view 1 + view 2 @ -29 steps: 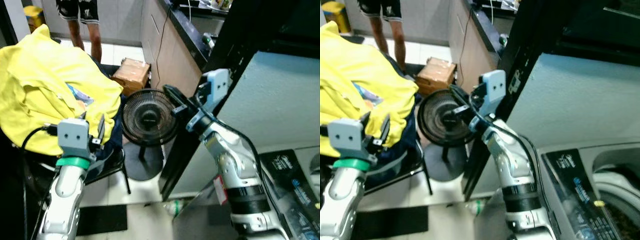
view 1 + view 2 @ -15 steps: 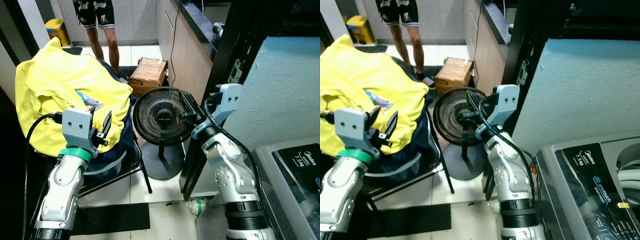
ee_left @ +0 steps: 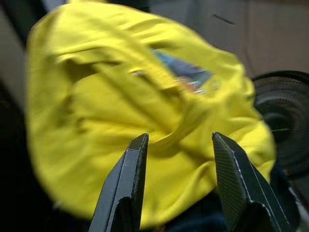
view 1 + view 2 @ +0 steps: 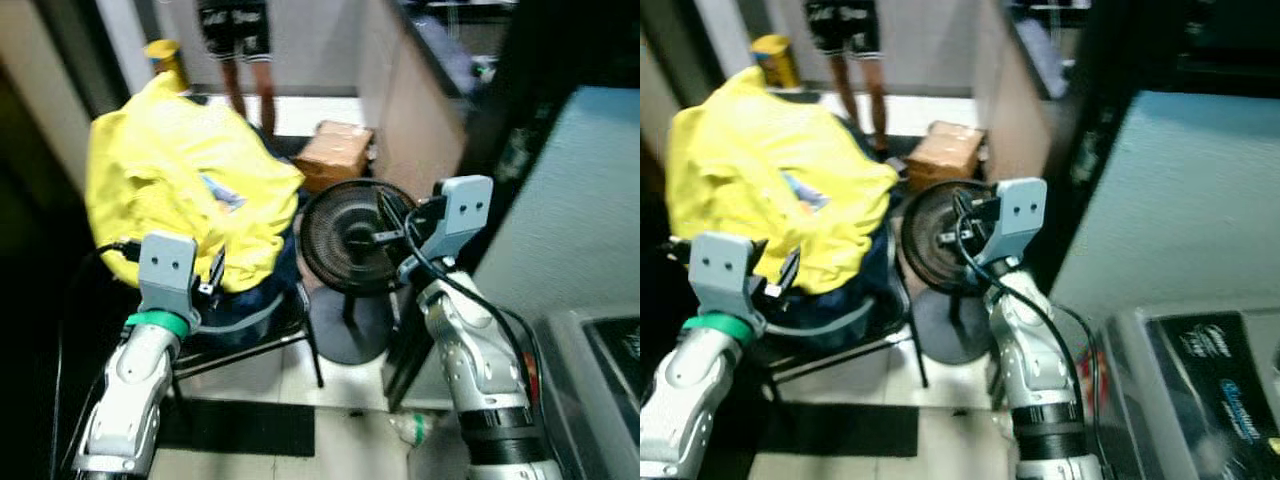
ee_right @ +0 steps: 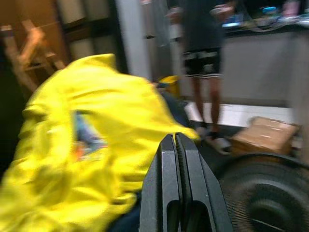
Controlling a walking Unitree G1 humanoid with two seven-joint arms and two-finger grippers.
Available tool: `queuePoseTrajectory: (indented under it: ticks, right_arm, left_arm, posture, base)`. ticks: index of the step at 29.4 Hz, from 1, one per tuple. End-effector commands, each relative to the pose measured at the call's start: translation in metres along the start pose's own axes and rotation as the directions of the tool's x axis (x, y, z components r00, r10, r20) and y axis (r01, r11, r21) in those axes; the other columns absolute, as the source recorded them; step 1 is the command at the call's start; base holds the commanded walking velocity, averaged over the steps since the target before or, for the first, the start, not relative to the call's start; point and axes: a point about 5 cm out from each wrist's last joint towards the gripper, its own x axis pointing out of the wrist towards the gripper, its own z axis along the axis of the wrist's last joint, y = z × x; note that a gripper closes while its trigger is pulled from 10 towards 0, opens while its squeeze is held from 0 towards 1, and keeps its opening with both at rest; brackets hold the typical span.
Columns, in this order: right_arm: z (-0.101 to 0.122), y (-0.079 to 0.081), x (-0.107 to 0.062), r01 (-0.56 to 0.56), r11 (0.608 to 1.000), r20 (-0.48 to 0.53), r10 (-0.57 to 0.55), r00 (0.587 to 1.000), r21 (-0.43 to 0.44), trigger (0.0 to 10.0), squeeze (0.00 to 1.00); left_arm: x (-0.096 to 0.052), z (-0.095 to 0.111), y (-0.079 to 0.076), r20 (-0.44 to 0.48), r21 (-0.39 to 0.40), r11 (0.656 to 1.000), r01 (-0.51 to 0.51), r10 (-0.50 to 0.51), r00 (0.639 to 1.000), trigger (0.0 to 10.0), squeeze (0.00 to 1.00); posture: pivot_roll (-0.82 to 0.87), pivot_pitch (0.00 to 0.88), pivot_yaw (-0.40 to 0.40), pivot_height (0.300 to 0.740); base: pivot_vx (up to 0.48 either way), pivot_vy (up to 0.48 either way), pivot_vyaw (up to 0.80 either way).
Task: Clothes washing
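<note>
Left end effector (image 3: 176, 159) parted before yellow shirt (image 4: 180, 175), right end effector (image 5: 176, 159) closed, washer label (image 4: 1215, 375) unreadable

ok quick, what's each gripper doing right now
left gripper: open, empty, aimed at the yellow garment.
right gripper: shut, holding nothing.

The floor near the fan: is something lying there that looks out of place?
Yes. A plastic bottle lies on its side on the tiled floor, just past the base of the fan, like litter. Nearby, yellow clothes are heaped loosely over a chair.
</note>
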Motion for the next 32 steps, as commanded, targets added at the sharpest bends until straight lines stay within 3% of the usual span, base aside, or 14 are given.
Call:
queuePoseTrajectory:
  ticks: [1, 11, 20, 23, 32]
  right_arm:
    - [-0.001, -0.001, 0.001, 0.009, 1.0, -0.006, -0.009, 1.0, -0.008, 10.0, 0.0]
    - [0.0, -0.008, 0.002, 0.027, 0.999, -0.004, -0.027, 1.0, -0.033, 10.0, 0.0]
    - [0.001, -0.015, 0.002, 0.045, 0.999, 0.002, -0.045, 0.999, -0.026, 10.0, 0.0]
    - [-0.001, -0.017, 0.0, 0.077, 0.997, 0.003, -0.077, 0.997, 0.019, 10.0, 0.0]
    - [-0.006, -0.017, -0.004, 0.101, 0.995, 0.001, -0.101, 0.995, 0.026, 10.0, 0.0]
  left_arm:
    - [-0.001, -0.001, -0.002, -0.004, -0.039, 0.999, -0.018, 0.018, 1.0, 10.0, 0.0]
    - [0.001, 0.006, -0.005, 0.012, -0.122, 0.992, -0.022, 0.024, 1.0, 10.0, 0.0]
    - [0.001, 0.011, -0.007, 0.043, -0.125, 0.992, -0.01, 0.016, 0.999, 10.0, 0.0]
    - [0.003, 0.013, -0.008, 0.049, -0.142, 0.99, -0.004, 0.011, 0.999, 10.0, 0.0]
    - [0.004, 0.013, -0.01, 0.038, -0.153, 0.988, 0.01, -0.005, 0.999, 10.0, 0.0]
  posture:
    - [0.11, 0.051, 0.011, 0.74]
    - [0.1, 0.054, 0.004, 0.74]
    - [0.1, 0.045, -0.007, 0.74]
    - [0.1, 0.033, -0.006, 0.74]
    - [0.1, 0.024, 0.001, 0.74]
  base:
    - [0.0, 0.0, 0.8]
    - [0.0, 0.0, 0.8]
    - [0.0, 0.0, 0.8]
    - [0.0, 0.0, 0.0]
    - [0.0, 0.0, 0.0]
